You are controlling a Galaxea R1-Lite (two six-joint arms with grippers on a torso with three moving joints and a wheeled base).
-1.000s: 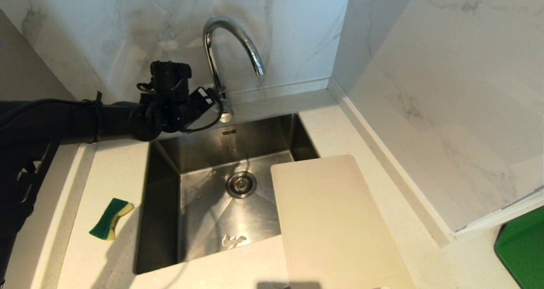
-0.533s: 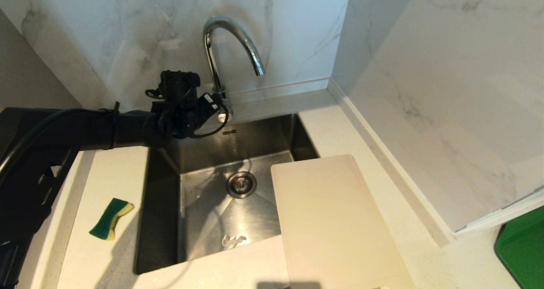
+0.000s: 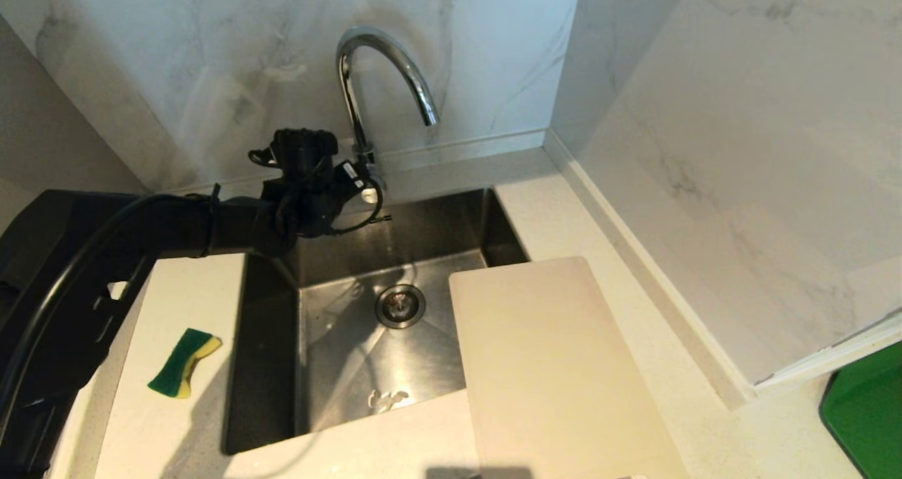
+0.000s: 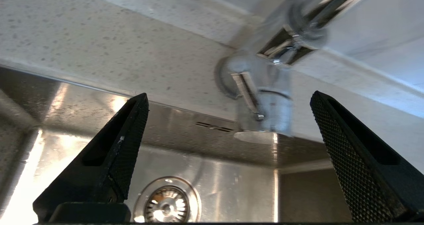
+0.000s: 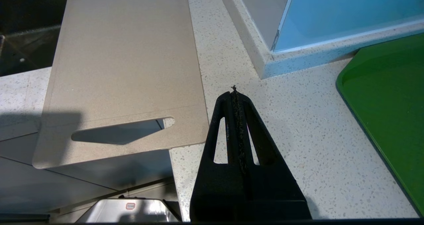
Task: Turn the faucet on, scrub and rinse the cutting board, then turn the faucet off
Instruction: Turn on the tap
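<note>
The right gripper (image 5: 236,96) hung above a pale speckled countertop (image 5: 298,135), its two black fingers (image 5: 246,119) pressed together into a single point. Just beside it, on the side away from the green tray (image 5: 391,102), lay the cutting board (image 5: 126,63), a thin beige sheet with rounded corners whose slot handle (image 5: 122,130) sat at the short end nearest the gripper; that end jutted past the counter edge. Beyond the fingertips, a white raised ledge (image 5: 251,36) ran along the counter and turned a corner toward the tray. The dark sink (image 5: 26,43) showed past the board's far side.
</note>
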